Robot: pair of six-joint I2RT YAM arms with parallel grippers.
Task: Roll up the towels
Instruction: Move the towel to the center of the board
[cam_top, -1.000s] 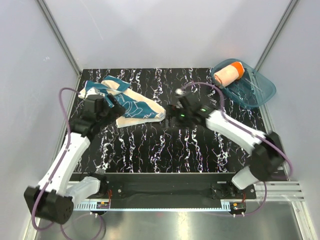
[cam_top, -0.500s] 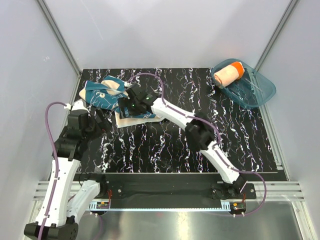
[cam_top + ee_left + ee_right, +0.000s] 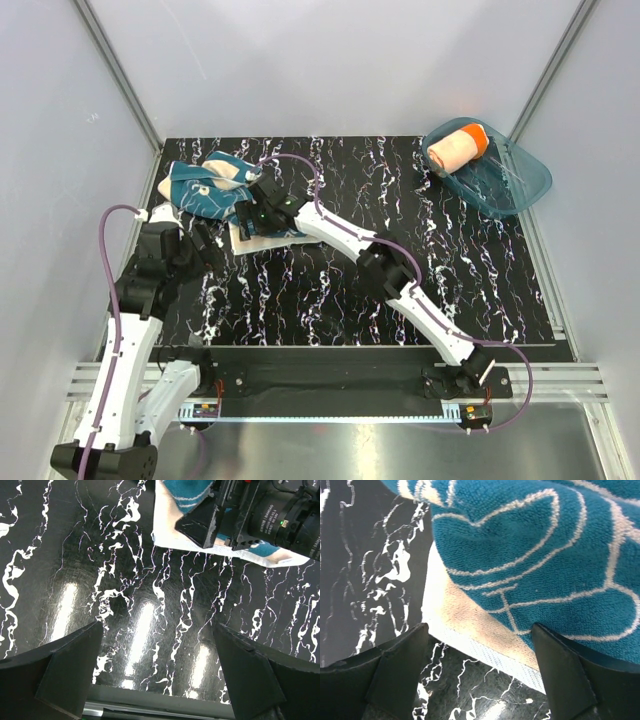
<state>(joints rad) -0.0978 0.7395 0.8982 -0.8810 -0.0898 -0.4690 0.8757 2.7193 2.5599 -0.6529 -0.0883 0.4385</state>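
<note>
The teal-blue towel (image 3: 212, 183) lies crumpled at the far left of the mat, its cream edge (image 3: 272, 237) toward me. My right gripper (image 3: 258, 213) reaches across to it. In the right wrist view that gripper (image 3: 480, 630) stands open, its fingers (image 3: 395, 672) straddling the towel's (image 3: 535, 555) pale hem just above the mat. My left gripper (image 3: 205, 245) hovers open over bare mat near the towel's near-left side. The left wrist view shows it (image 3: 157, 630) empty, the towel (image 3: 172, 525) ahead. The orange towel (image 3: 456, 146) lies rolled in the tub.
A translucent teal tub (image 3: 505, 180) sits at the far right corner, jutting a little past the mat's edges. The black marbled mat (image 3: 340, 290) covers the table. Grey walls and metal posts close in the sides. My right arm (image 3: 385, 265) stretches diagonally across the mat's middle.
My right arm swung from the mat's middle leftward to the teal towel's near edge. My left gripper drew back from the towel toward the near left. The towel looks more bunched.
</note>
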